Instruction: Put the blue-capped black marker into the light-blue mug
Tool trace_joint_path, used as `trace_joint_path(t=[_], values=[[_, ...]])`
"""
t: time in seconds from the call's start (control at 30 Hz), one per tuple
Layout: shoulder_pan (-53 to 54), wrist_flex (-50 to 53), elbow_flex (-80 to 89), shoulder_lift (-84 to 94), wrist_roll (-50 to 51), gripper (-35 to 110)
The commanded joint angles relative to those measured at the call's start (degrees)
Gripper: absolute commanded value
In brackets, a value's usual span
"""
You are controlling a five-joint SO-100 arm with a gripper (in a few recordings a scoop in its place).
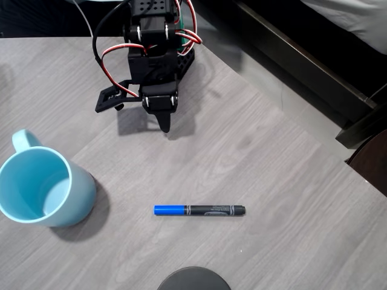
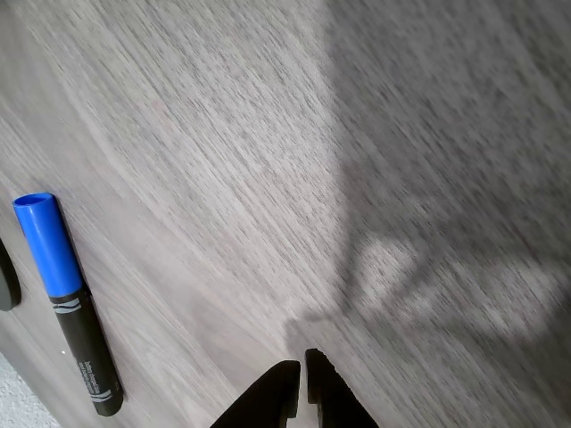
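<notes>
The slim blue-capped black marker (image 1: 199, 210) lies flat on the grey wood-grain table (image 1: 272, 181), alone, nothing touching it. In the overhead view it runs left to right, blue cap at the left end, printed dark barrel to the right, near the bottom middle of the picture. In my wrist view the same marker (image 2: 68, 301) sits at the left edge, cap toward the top, barrel slanting down.

The glossy pale sky-blue ceramic mug (image 1: 43, 188) stands upright at the left, well apart from the marker, loop handle pointing to the far side, inside bare and the same blue.

My black two-finger gripper (image 1: 162, 118) hangs over the table at the far side, tip pointing toward the marker but well apart from it, level with the blue cap in left-right terms. In the wrist view my gripper (image 2: 302, 374) has its fingertips pressed almost together, a thin slit between them, nothing held. Its shadow falls on the table beyond.

A dark round object (image 1: 193, 279) shows at the near edge, just below the marker.
</notes>
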Motion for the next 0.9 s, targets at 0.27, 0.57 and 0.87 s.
trace_joint_path(t=[0.27, 0.57, 0.87], values=[[0.3, 0.4, 0.4, 1.6, 0.4, 0], [0.3, 0.4, 0.4, 1.6, 0.4, 0], [1.1, 0.3, 0.4, 1.6, 0.5, 0]])
